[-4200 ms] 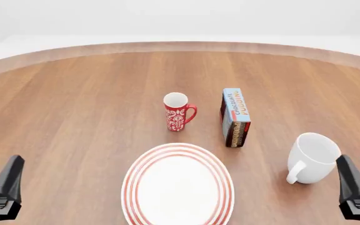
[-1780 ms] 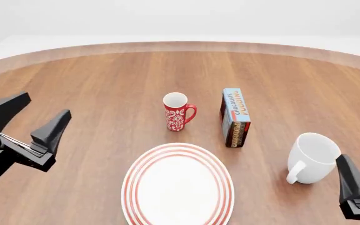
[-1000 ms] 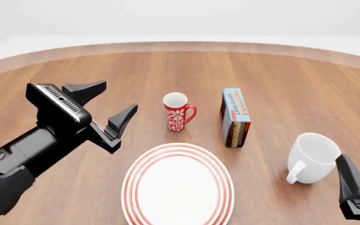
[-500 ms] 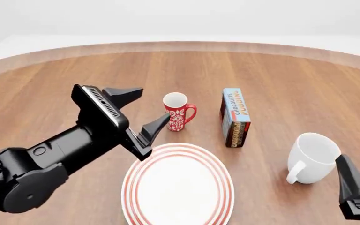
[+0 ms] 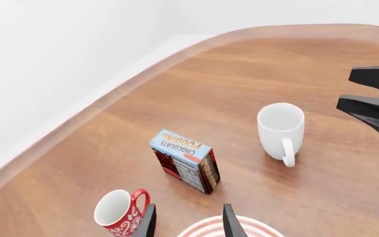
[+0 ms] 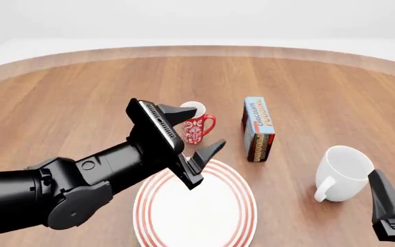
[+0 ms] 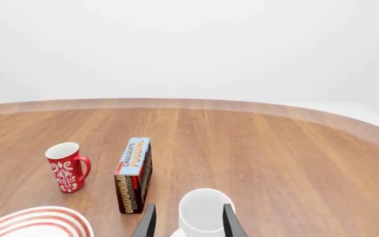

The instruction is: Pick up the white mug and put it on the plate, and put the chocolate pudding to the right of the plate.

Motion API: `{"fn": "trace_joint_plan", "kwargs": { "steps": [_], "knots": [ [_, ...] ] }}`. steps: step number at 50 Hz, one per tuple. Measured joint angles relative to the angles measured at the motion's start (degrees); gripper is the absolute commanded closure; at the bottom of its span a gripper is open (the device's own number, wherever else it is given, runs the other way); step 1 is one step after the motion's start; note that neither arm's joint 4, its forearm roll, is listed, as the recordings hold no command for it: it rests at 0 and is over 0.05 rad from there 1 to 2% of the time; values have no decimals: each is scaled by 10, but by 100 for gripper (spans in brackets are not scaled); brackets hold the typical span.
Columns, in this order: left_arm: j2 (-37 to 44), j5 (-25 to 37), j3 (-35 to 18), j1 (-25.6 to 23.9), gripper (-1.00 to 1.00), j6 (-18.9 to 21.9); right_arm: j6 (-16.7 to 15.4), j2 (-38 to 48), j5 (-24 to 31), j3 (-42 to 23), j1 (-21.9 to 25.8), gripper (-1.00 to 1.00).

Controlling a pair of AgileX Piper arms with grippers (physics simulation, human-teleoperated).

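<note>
Two arms share the work: the left gripper (image 6: 194,128), spread wide and empty, hovers over the red-ringed round white plate (image 6: 235,218); it should line up squarely on the upright blue-faced chocolate pudding carton (image 6: 258,127). The glossy white ceramic mug (image 6: 343,172) stands rightmost, beside the parted, empty right gripper (image 7: 186,224).

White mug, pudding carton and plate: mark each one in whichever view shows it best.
white mug (image 6: 348,165), front view, on its outer side wall.
chocolate pudding carton (image 7: 135,157), right wrist view, on its light blue lettered face.
plate (image 6: 242,208), front view, on its red-ringed right rim.
</note>
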Motion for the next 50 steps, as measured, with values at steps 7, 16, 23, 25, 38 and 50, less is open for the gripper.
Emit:
{"fn": "trace_joint_plan", "kwargs": {
  "steps": [7, 16, 23, 25, 38, 50],
  "knots": [
    [18, 5, -18, -17, -100, -8, 0, 0, 0, 0, 0, -100],
    [39, 11, -40, -34, -100, -20, 0, 0, 0, 0, 0, -100],
    [57, 18, -60, -48, -100, -31, 0, 0, 0, 0, 0, -100],
    [62, 20, -65, -52, -100, -34, 1, 0, 0, 1, 0, -100],
    [98, 34, -100, -74, -100, -53, 2, 2, -1, 1, 0, -100],
    [125, 45, -126, -88, -100, -70, 2, 2, -2, 2, 1, -100]
  ]
}}
